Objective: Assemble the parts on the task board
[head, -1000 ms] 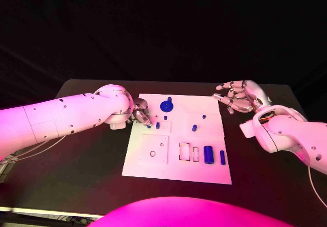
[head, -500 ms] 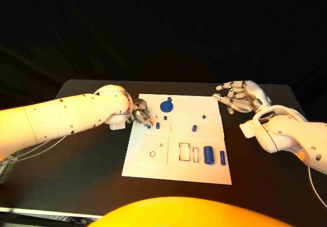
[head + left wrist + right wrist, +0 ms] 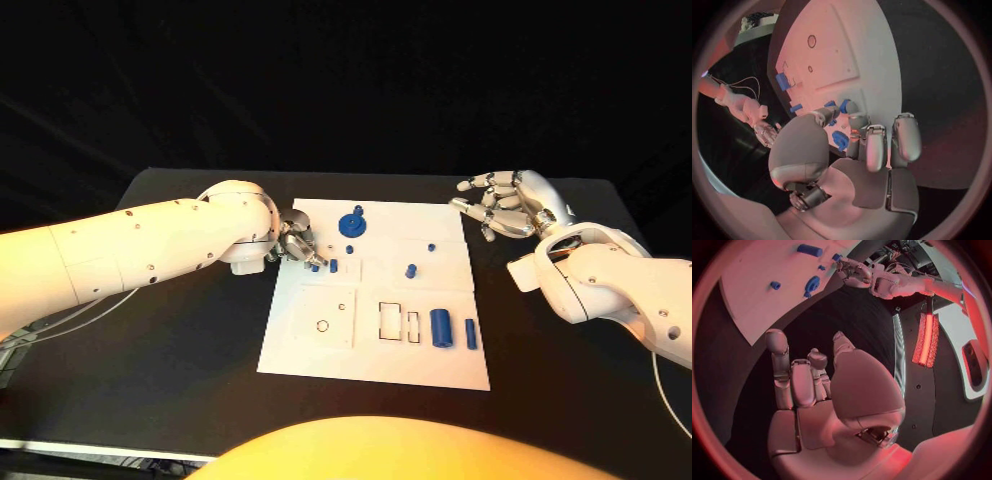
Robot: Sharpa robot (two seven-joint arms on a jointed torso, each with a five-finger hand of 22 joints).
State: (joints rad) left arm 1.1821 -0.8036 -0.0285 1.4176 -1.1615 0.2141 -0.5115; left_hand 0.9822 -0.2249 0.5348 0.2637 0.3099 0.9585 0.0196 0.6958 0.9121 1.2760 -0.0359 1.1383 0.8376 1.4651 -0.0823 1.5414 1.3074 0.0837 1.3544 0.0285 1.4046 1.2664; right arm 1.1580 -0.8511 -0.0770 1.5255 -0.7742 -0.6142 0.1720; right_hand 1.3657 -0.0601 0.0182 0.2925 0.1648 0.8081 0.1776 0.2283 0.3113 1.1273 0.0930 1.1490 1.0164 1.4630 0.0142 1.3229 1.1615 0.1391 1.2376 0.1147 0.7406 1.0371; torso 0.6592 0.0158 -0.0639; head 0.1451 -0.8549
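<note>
- Warm light falls from above; the task board (image 3: 378,300) glares pale against the dark bench (image 3: 173,330).
- Background black.
- Wrist views reddish, fisheye-bent at edges; the near fingers (image 3: 873,145) look soft.

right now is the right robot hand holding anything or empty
Empty. The right robot hand hovers over the black table beside the white board, fingers loosely curled with nothing between them.
</note>
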